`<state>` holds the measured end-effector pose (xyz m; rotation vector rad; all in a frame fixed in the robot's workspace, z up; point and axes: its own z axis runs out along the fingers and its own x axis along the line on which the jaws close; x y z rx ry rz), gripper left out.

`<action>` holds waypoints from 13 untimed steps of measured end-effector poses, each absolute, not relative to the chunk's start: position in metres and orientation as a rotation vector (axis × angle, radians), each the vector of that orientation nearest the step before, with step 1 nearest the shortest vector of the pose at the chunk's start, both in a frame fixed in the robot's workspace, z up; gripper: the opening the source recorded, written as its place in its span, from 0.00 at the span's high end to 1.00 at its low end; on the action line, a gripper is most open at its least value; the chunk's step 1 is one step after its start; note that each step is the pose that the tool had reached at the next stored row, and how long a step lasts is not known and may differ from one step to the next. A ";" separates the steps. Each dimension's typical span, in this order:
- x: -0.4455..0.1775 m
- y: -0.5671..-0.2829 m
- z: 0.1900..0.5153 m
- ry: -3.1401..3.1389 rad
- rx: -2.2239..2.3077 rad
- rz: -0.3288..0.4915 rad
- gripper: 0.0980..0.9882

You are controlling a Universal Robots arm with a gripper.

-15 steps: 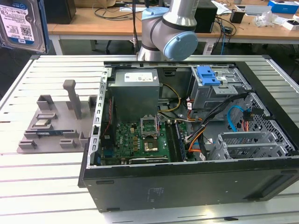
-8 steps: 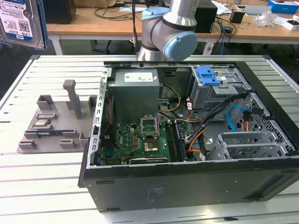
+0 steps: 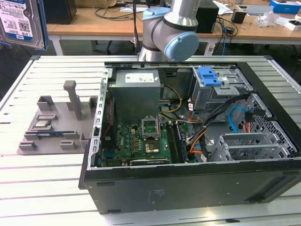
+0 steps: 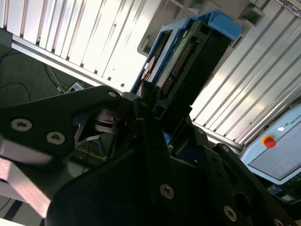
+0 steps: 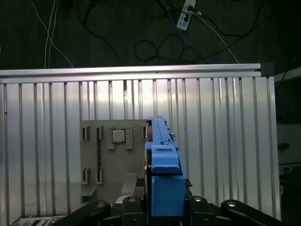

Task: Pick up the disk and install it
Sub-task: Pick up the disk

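Observation:
The disk (image 3: pixel 19 21), silver with a white-and-blue label and blue rails, hangs high at the exterior view's upper left, well above the table. In the second wrist view the disk (image 4: pixel 188 61) stands on edge with its connector side showing, and my gripper (image 4: pixel 162 110) is shut on its lower end. In the first wrist view the disk (image 5: pixel 162 165) appears edge-on with a blue rail facing the camera, held in my gripper (image 5: pixel 164 205) above the grey fixture (image 5: pixel 113 160).
The open computer case (image 3: pixel 188 188) lies on the slatted aluminium table (image 3: pixel 28 188). Inside are the power supply (image 3: pixel 136 92), the motherboard (image 3: pixel 141 141), cables, and a metal drive cage with a blue latch (image 3: pixel 209 75). A grey fixture (image 3: pixel 51 134) holding a chip (image 3: pixel 43 124) sits left of the case.

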<state>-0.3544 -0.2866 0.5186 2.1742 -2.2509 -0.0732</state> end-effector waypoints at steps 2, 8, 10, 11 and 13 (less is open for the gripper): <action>-0.351 -0.287 0.519 -2.251 2.174 -0.073 0.70; -0.330 -0.287 0.519 -2.251 2.174 -0.073 0.70; -0.320 -0.287 0.519 -2.251 2.174 -0.073 0.70; -0.312 -0.287 0.519 -2.251 2.174 -0.073 0.70; -0.303 -0.287 0.519 -2.251 2.174 -0.073 0.70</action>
